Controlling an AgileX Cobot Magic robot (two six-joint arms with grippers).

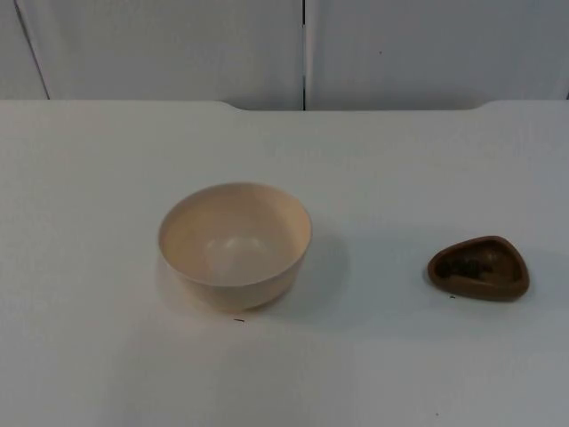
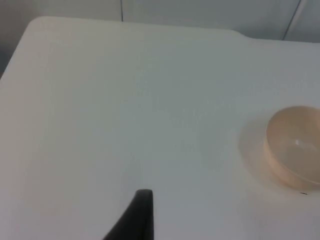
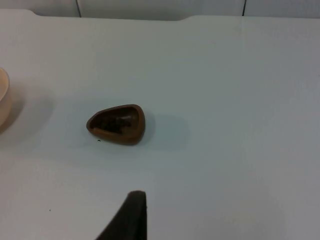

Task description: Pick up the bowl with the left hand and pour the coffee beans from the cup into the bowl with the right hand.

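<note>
- Bowl [image 1: 235, 245] sits upright near the middle of the white bench [image 1: 98, 356]. It is pale and looks empty inside.
- The cup [image 1: 478, 268] is small and brown, with dark coffee beans [image 1: 473, 263] in it. It stands well apart from the bowl, toward my right arm's side.
- I see one black fingertip of the left pincer [image 2: 141, 212] above bare bench, and the bowl [image 2: 295, 147] is well away from it. I cannot tell if this pincer is open or closed.
- I see one black fingertip of the right pincer [image 3: 131, 215] too, and the cup [image 3: 117, 123] is a little way ahead of it. I cannot tell if it is open or closed.
- Nothing is picked up yet, so I think the first job is to reach the left arm to the bowl.
- The bowl's side is smooth and round. If I pinch the rim badly, it could slip or tip.
- The cup is low and has an odd shape. A bump from the right pincer could knock it over and spill beans on the bench.
- If I pour while the bowl is not right under the cup, beans could miss.
</note>
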